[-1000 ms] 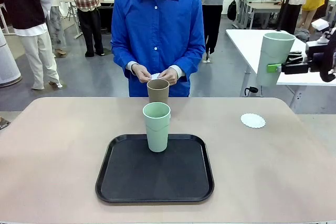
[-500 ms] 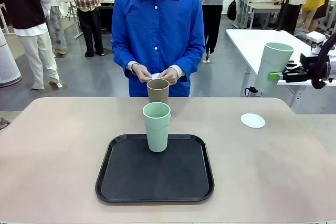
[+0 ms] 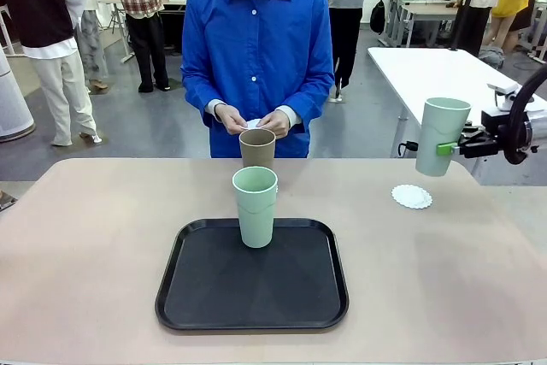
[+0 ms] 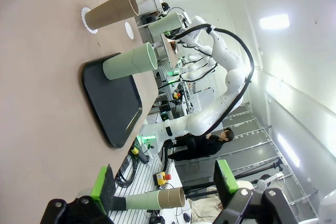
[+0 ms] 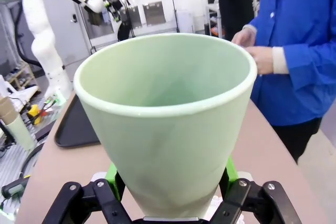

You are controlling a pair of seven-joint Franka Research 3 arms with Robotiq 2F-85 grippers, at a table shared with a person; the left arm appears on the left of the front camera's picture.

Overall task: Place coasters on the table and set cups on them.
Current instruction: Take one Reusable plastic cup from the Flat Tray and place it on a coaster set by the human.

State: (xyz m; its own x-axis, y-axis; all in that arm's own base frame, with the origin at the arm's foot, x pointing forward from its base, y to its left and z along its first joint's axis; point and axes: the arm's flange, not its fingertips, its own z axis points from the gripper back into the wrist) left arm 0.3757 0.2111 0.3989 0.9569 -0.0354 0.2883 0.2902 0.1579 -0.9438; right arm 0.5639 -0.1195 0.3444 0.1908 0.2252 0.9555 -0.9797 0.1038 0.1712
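Cup poised above its coaster, set-down to come

Up by the far right corner of the desk [image 3: 102, 237], the right end effector [image 3: 443, 149] is clamped on a mint cup [image 3: 442, 124]. Its green pads pinch the wall low down, and the cup hangs near upright in the air. Below it, near that same corner, lies the coaster [image 3: 412, 197], flat on the desk with nothing on it.

My call: centre the base over the disc first, hold the cup plumb, lower slowly, and release only once the foot sits flat. That paper looks thin, with a lacy scalloped rim, so a sideways drag would likely shove or crease it. The tumbler is tall, tapered, matte and smooth, narrow at the foot, so it could tip if it lands tilted.

The left end effector [image 4: 163, 174] stands wide open, holding nothing. A second mint cup [image 3: 255, 208] stands at the far edge of the black tray [image 3: 252, 324], and a tan cup [image 3: 257, 149] stands just beyond it.
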